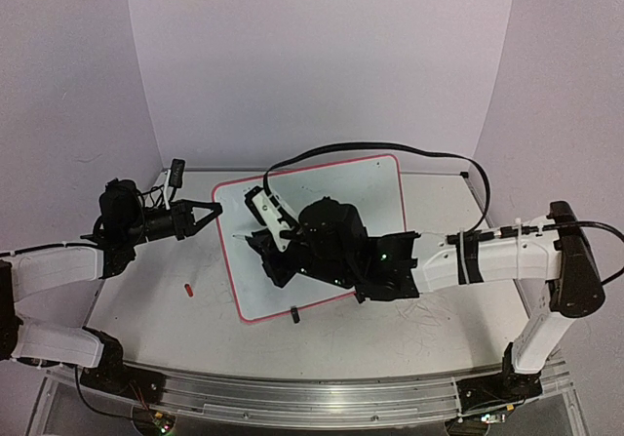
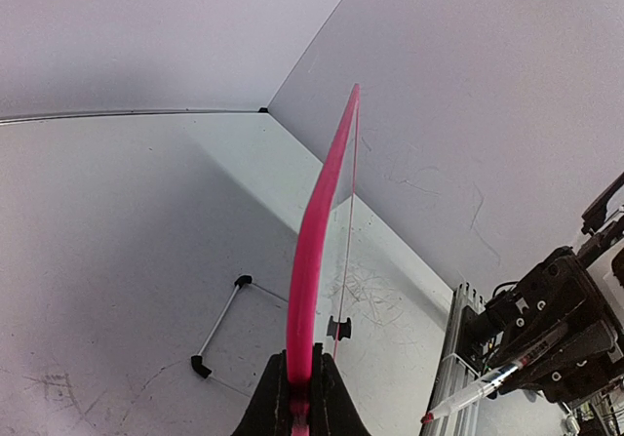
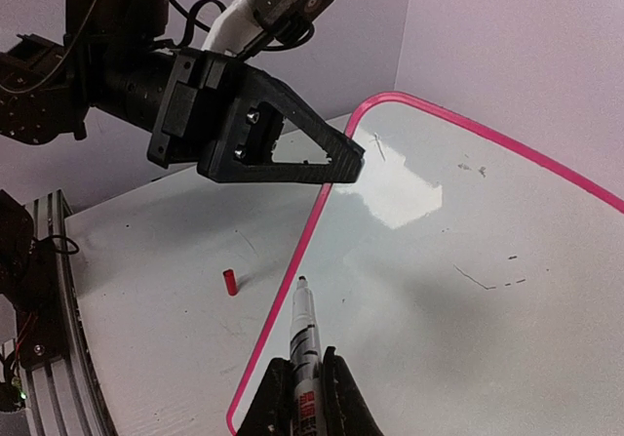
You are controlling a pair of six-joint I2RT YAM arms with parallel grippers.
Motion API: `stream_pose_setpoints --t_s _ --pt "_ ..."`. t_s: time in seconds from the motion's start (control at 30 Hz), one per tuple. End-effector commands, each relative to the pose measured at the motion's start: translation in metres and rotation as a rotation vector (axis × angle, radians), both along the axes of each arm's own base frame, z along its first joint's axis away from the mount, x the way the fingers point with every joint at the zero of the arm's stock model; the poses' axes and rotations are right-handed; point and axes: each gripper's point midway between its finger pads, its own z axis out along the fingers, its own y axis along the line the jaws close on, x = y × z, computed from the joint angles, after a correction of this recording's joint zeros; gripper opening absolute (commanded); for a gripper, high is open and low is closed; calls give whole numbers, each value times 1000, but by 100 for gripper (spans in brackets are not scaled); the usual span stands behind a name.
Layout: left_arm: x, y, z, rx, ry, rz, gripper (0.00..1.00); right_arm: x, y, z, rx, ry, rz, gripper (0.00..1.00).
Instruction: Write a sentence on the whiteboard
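Note:
The whiteboard (image 1: 361, 187) stands tilted on the table, glossy white with a red-pink rim. No lettering of the sentence shows on it, only a few faint short strokes (image 3: 487, 282). My left gripper (image 1: 210, 210) is shut on the board's left rim (image 2: 317, 231); it also shows in the right wrist view (image 3: 283, 148). My right gripper (image 1: 265, 251) hovers over the board's left part, shut on an uncapped marker (image 3: 304, 343). The marker's tip is well clear of the board's face, toward the left rim. The marker also shows in the left wrist view (image 2: 487, 385).
A small red cap (image 1: 187, 287) lies on the table left of the board, also in the right wrist view (image 3: 229, 282). A black clip foot (image 1: 294, 313) sits at the board's near edge. A small wire bracket (image 2: 219, 324) lies nearby. A black cable (image 1: 390, 148) arcs over the board's far side.

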Motion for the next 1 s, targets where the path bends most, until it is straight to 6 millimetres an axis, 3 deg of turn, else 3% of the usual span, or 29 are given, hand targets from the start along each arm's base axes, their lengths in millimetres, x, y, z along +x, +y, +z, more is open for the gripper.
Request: stream_pose_setpoints --t_s 0.0,0.33,0.97 --pt "-3 0 11 -10 -57 -1 0 6 14 25 66 -36 -17 0" --pt "-3 0 13 -10 -61 -3 0 31 19 31 71 -71 -138 0" --pt "-4 0 15 -14 -64 -6 0 34 35 18 41 -65 -104 0"
